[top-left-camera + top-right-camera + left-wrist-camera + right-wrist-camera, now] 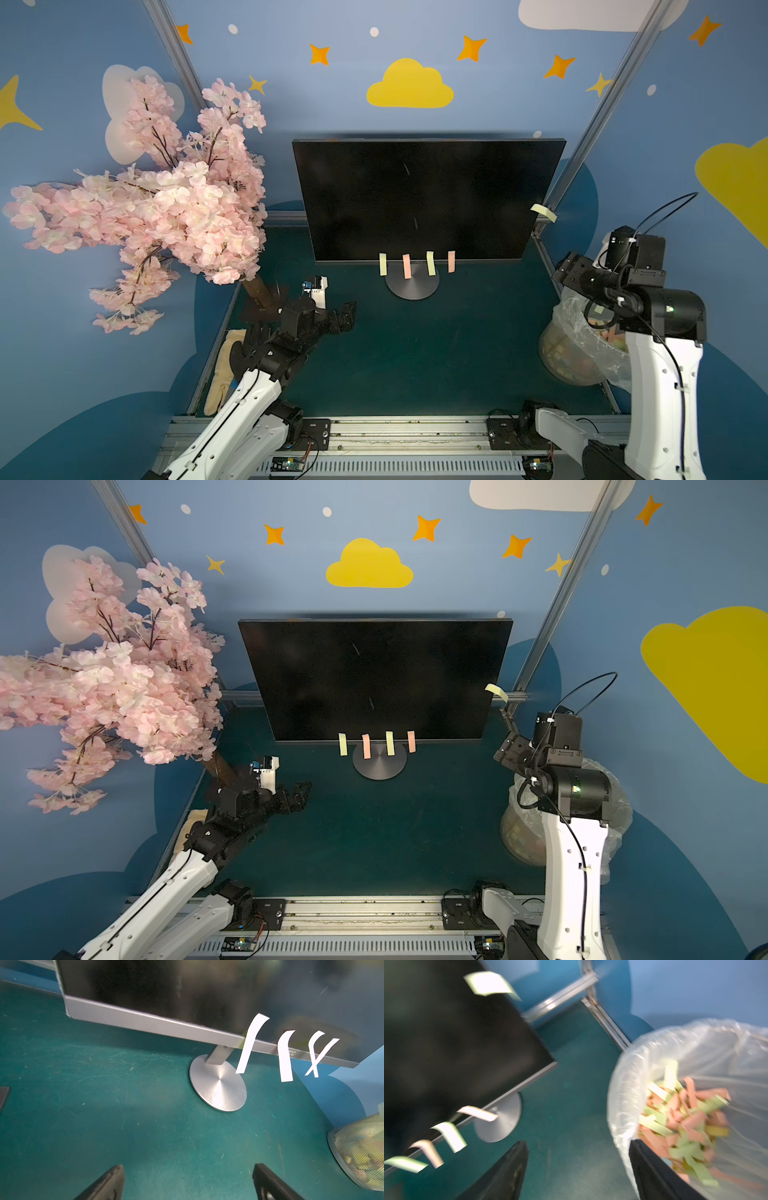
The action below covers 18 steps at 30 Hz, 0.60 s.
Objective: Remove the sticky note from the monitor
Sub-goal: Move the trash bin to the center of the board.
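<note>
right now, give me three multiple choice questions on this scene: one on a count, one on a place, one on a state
1. How many notes hang from the monitor's bottom edge? A) two B) four C) six
2. Where does the bin stand? A) beside the right arm B) behind the monitor C) on top of the monitor
3. How is the left gripper? A) shut on a note B) open and empty C) shut with nothing in it

Answers: 1 B, two green and two pink hang there; 2 A, that arm reaches right over it; 3 B, its fingers stand apart, nothing between.
</note>
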Tool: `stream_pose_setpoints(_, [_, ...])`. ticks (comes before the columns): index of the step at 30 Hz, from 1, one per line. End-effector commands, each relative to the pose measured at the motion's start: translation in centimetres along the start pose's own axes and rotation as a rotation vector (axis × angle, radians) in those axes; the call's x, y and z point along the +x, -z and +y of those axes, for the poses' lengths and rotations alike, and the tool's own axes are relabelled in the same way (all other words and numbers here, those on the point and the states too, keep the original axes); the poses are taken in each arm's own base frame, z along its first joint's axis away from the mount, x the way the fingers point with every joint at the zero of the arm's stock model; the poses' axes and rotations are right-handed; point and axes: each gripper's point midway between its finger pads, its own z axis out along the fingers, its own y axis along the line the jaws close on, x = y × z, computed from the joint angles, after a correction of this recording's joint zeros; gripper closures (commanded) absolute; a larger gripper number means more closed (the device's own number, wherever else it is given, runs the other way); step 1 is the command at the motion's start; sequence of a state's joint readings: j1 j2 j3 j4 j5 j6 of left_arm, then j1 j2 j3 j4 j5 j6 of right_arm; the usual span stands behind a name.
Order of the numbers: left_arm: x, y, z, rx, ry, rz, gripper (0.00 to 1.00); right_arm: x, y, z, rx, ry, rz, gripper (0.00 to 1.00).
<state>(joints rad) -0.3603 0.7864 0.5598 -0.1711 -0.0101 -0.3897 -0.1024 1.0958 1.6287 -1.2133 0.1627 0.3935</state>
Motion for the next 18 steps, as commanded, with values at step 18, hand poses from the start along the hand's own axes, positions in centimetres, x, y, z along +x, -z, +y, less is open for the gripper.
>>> stream_pose_setpoints(18, [-0.8,-0.8,-0.9,0.048,0.013,-0.032,0.0,7.0,-6.5,-3.6,0.095,0.018,0.297,0.43])
